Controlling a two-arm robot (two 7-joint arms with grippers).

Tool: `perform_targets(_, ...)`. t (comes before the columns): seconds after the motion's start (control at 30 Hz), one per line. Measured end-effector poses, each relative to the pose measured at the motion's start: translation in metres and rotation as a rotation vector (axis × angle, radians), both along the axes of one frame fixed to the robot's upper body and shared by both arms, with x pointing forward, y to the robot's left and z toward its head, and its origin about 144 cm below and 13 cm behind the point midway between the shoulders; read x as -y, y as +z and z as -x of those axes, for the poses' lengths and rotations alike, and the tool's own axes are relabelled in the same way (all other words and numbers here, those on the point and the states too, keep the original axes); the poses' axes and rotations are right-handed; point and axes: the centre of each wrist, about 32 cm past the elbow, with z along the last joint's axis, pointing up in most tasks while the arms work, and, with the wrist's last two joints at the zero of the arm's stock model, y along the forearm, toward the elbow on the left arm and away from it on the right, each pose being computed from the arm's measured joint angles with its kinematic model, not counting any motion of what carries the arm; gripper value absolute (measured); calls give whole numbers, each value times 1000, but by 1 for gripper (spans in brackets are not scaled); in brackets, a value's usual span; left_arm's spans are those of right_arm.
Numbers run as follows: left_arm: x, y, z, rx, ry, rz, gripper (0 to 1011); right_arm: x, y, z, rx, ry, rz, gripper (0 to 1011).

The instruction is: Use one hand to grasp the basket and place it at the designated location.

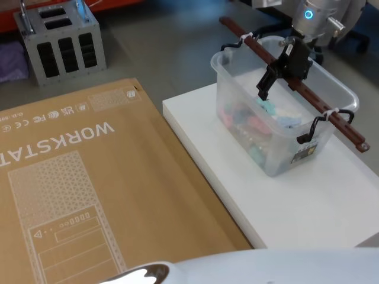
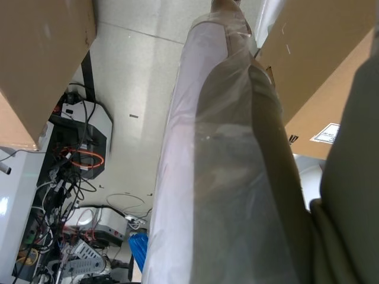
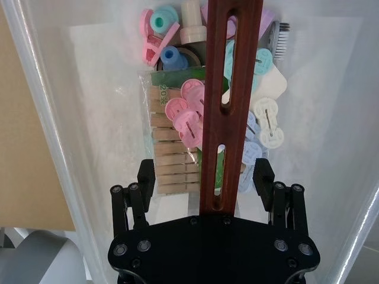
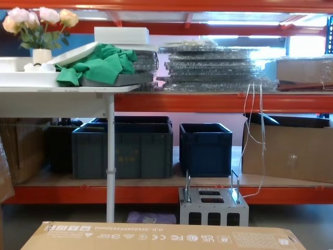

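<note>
The basket (image 1: 278, 154), a translucent whitish tub holding wooden clothespins and coloured plastic pieces, stands on a white platform (image 1: 331, 207) at the right of the head view. Its dark red-brown bar handle (image 1: 328, 115) is raised above the tub and spans it lengthwise. My right gripper (image 1: 277, 83) hangs over the middle of the handle. In the right wrist view the gripper (image 3: 205, 173) is open, its black fingers (image 3: 147, 176) standing on either side of the bar (image 3: 228, 71) with a gap on each side. The tub's rim (image 3: 29, 89) runs along the side of that view.
A large flat cardboard box (image 1: 89, 177) printed "WORKSTATION" lies left of the platform. A grey metal box (image 1: 59, 41) stands on the floor at the far left. Ahead are shelves with dark blue crates (image 4: 205, 140) and the grey box (image 4: 213, 205).
</note>
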Motion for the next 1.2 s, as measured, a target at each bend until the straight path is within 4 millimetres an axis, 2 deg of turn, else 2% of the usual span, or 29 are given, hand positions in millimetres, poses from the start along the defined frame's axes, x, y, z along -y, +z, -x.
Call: perform_targets(1.2,0,0,0,0,0,0,0,6,-4,9,3,-28,8,1001)
